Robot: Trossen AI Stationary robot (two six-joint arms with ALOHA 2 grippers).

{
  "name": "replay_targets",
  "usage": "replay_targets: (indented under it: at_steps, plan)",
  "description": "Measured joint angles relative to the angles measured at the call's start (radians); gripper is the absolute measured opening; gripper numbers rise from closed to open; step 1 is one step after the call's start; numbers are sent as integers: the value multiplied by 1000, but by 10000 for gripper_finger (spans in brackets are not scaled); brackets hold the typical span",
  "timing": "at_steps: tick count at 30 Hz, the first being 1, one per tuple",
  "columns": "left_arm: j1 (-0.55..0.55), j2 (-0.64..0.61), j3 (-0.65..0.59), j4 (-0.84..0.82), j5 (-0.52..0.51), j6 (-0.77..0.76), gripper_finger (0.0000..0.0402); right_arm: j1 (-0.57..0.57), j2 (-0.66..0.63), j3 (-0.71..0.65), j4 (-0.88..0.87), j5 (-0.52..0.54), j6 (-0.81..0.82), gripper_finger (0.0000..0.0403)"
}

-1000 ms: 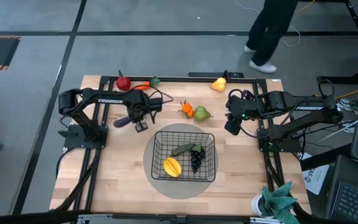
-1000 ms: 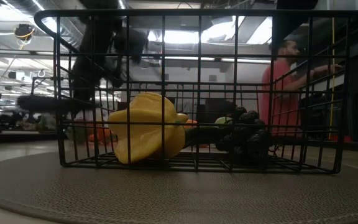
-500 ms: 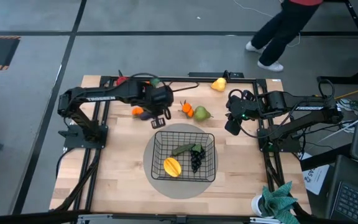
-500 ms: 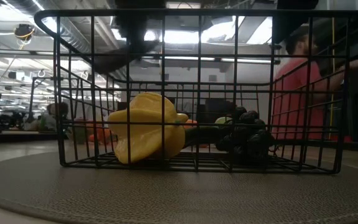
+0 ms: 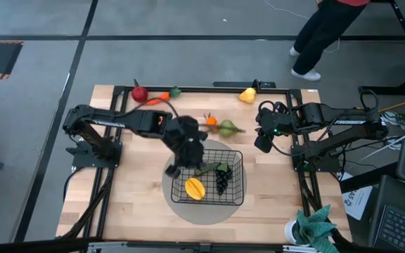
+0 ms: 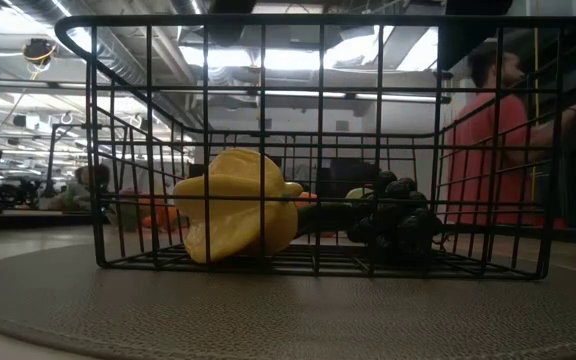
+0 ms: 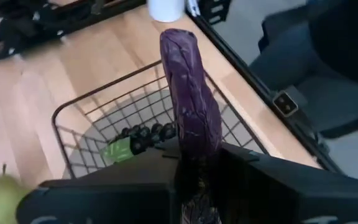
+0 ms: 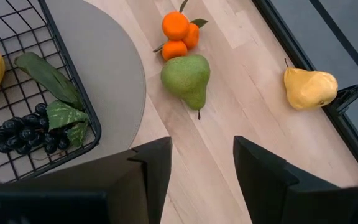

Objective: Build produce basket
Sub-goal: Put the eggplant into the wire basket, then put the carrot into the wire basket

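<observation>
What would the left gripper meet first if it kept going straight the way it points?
Likely the basket. The left gripper, shut on a purple eggplant, points down over it; the eggplant's tip would probably arrive first, near the grapes. Depth is unclear.

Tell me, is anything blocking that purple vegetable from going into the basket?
Nothing visible does. The left gripper holds the purple vegetable over the basket, near its rim. The basket is open-topped, with bare floor beside the grapes and yellow fruit.

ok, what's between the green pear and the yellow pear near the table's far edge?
Right wrist view: only bare light wood tabletop between the green pear and the yellow pear. The small oranges sit on the green pear's other side.
</observation>
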Motion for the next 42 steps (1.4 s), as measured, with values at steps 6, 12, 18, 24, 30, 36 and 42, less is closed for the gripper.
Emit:
replay_targets:
  at_steps: [6,12,18,24,30,36,42]
  plan:
    - [-63,7,0,3,-229,-18,33,0,0,0,0,0,0,161]
    - [-70,30,0,-7,-430,-161,58,0,0,0,1,0,1,161]
    - [-71,48,-2,-44,-433,-205,96,0,0,0,1,1,1,161]
    - [-71,48,-1,-46,-434,-205,114,0,0,0,1,1,1,161]
    - [-71,47,-1,-98,-434,-205,115,0,0,0,1,1,1,161]
    - [-71,47,-1,-174,-460,-205,113,0,0,0,1,1,1,161]
    - [-65,47,-1,-440,-603,-198,112,0,0,0,1,51,1,161]
